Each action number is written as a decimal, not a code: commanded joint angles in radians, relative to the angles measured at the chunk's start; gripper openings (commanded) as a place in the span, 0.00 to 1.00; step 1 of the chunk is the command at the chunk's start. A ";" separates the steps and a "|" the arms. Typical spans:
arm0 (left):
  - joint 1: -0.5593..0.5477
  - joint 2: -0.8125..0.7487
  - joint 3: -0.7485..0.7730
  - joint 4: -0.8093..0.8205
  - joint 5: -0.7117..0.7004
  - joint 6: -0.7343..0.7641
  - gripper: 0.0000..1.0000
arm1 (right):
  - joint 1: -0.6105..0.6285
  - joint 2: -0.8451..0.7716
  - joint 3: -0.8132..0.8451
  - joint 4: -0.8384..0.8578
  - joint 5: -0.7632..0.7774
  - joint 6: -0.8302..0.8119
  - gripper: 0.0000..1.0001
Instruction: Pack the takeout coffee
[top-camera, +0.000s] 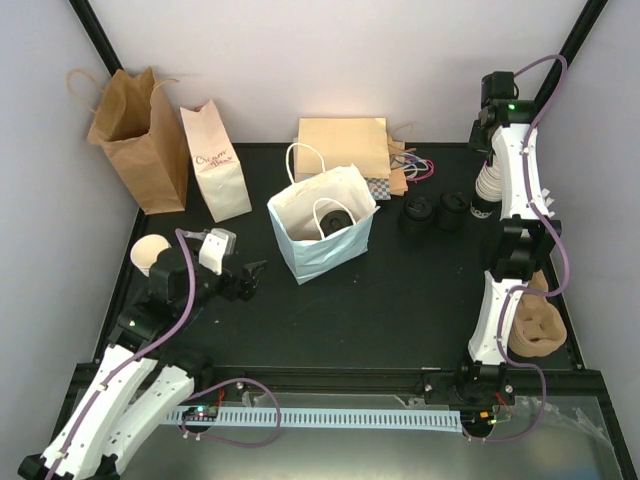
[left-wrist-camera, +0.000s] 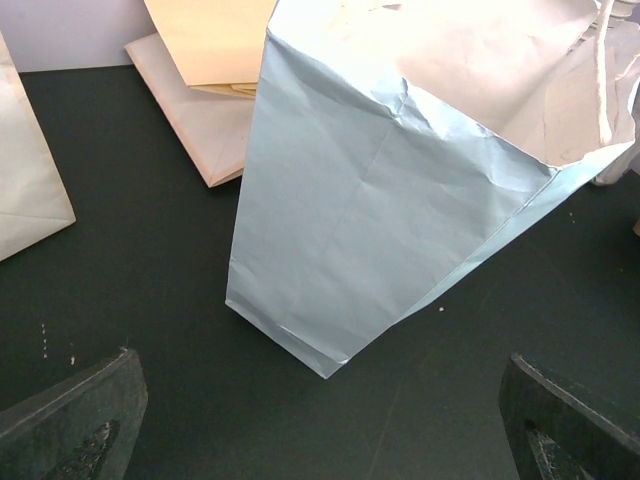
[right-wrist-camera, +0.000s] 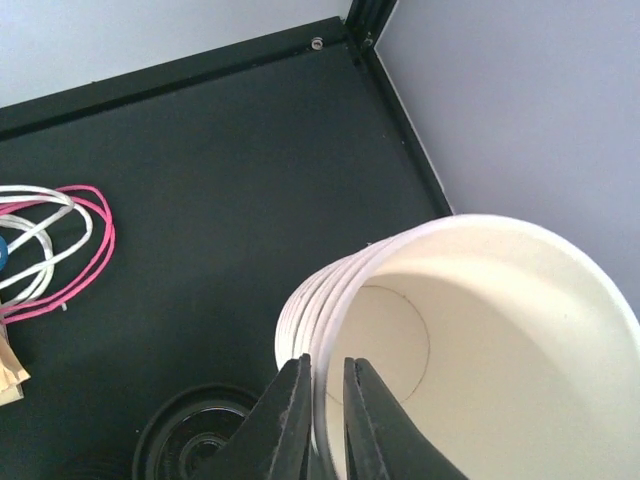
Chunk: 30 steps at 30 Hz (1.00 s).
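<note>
Pinched rim of top cup (right-wrist-camera: 500, 330) in near-closed right gripper (right-wrist-camera: 325, 368) at two o'clock; held left gripper (left-wrist-camera: 320, 400) wide open and empty at eight o'clock, facing blue bag (left-wrist-camera: 380, 220).

- Takeout coffee (top-camera: 335, 219): only its black top shows; body hidden inside blue bag (top-camera: 310, 250).
- Cup stack (right-wrist-camera: 480, 330): cut off by right and bottom edges.
- Loose lid (right-wrist-camera: 190, 440): cropped below.
</note>
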 joint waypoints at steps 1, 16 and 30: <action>-0.003 0.010 0.001 0.025 -0.009 -0.003 0.99 | -0.004 0.008 0.025 0.020 0.022 -0.007 0.11; -0.003 0.017 0.001 0.025 -0.005 -0.002 0.99 | -0.005 -0.053 0.033 0.018 0.061 -0.011 0.01; -0.004 0.005 -0.001 0.028 -0.006 -0.001 0.99 | -0.004 -0.111 0.099 -0.019 0.117 -0.030 0.04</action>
